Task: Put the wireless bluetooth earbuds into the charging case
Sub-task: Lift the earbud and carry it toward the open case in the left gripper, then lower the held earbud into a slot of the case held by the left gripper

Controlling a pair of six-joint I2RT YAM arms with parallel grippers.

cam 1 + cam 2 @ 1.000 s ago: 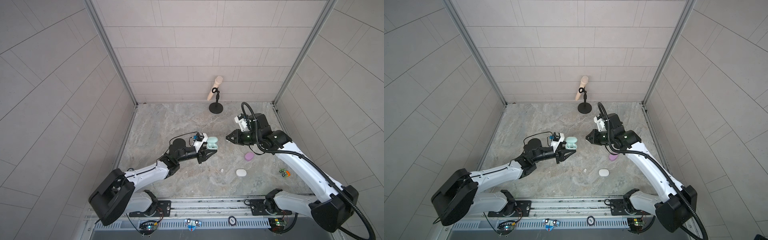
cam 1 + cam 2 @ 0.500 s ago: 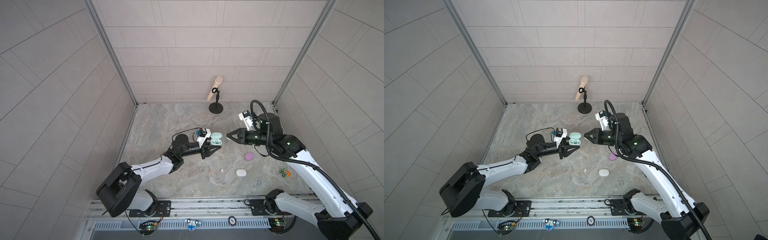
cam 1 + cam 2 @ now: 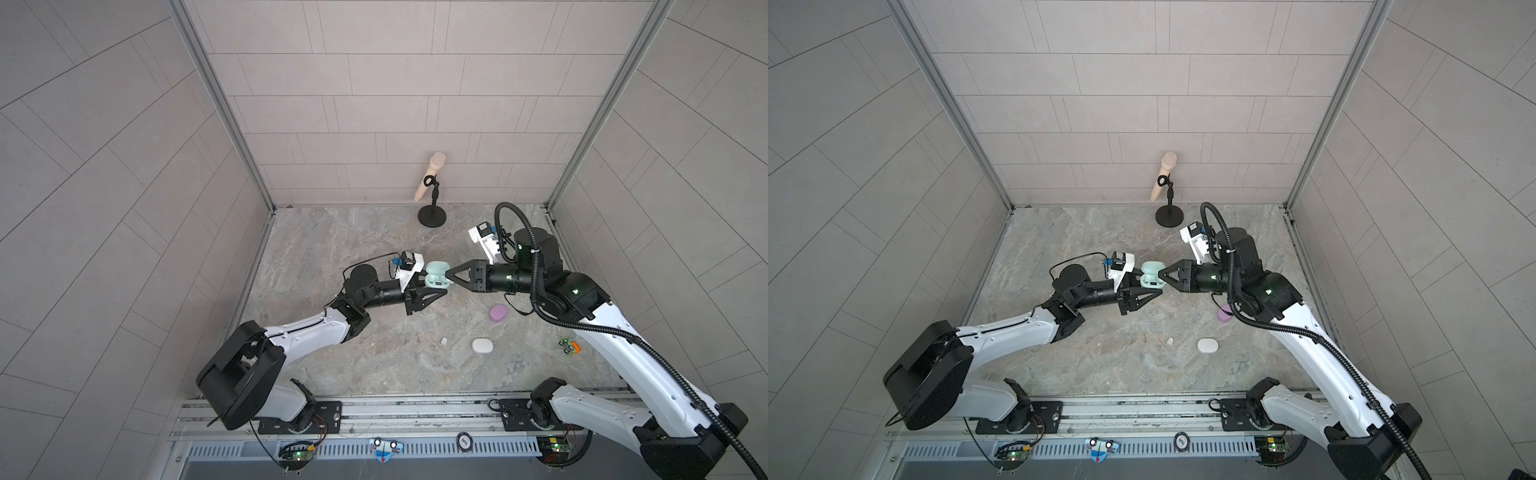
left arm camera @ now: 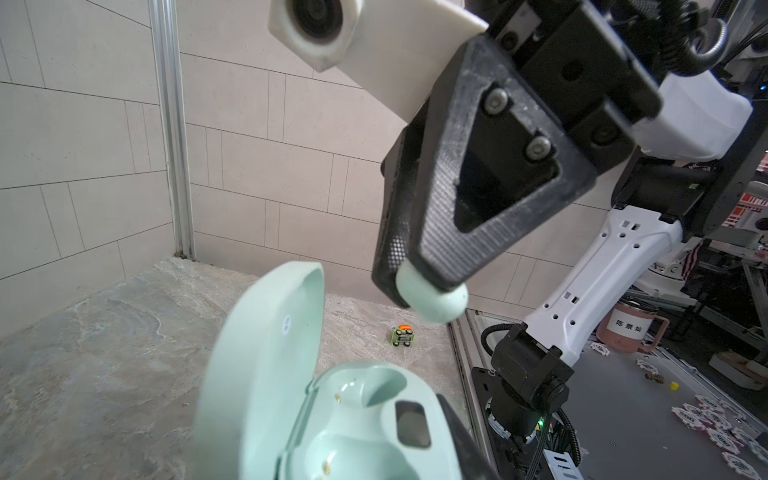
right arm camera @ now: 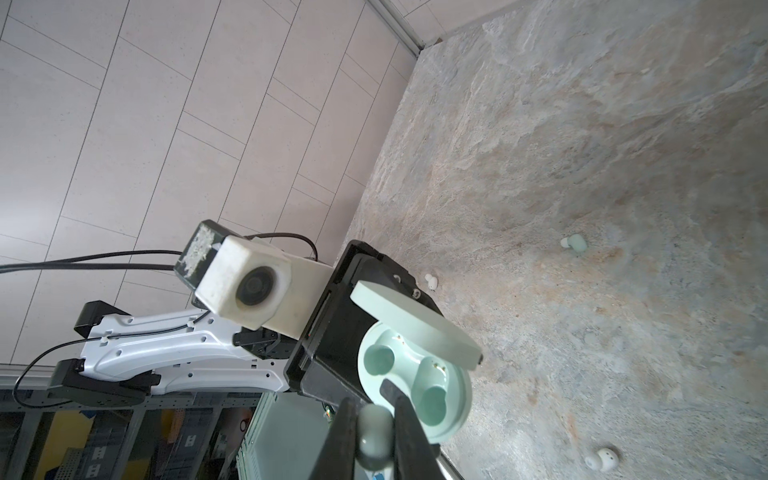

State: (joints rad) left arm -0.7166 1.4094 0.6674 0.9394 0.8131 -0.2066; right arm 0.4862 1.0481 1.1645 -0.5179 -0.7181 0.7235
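The mint-green charging case (image 3: 437, 277) (image 3: 1152, 275) is held above the table with its lid (image 4: 266, 365) open, and my left gripper (image 3: 436, 286) (image 3: 1150, 286) is shut on it. Both wells (image 5: 415, 386) look empty. My right gripper (image 3: 449, 275) (image 3: 1161, 274) is shut on a mint-green earbud (image 5: 375, 432) (image 4: 434, 301), its tip right at the case's open edge. More earbuds lie loose on the table: a mint one (image 5: 575, 243), a white one (image 5: 432, 281) and another white one (image 5: 602, 459). In a top view a white earbud (image 3: 444, 340) shows.
A lilac case (image 3: 498, 313) and a white case (image 3: 482, 345) lie shut on the marble table under the right arm. A small green-and-orange toy (image 3: 568, 346) sits near the right wall. A microphone on a black stand (image 3: 432, 195) is at the back wall.
The two grippers have closed the gap between them. The left one brought the case up and to the right; the right one came left with the earbud, up to the case.
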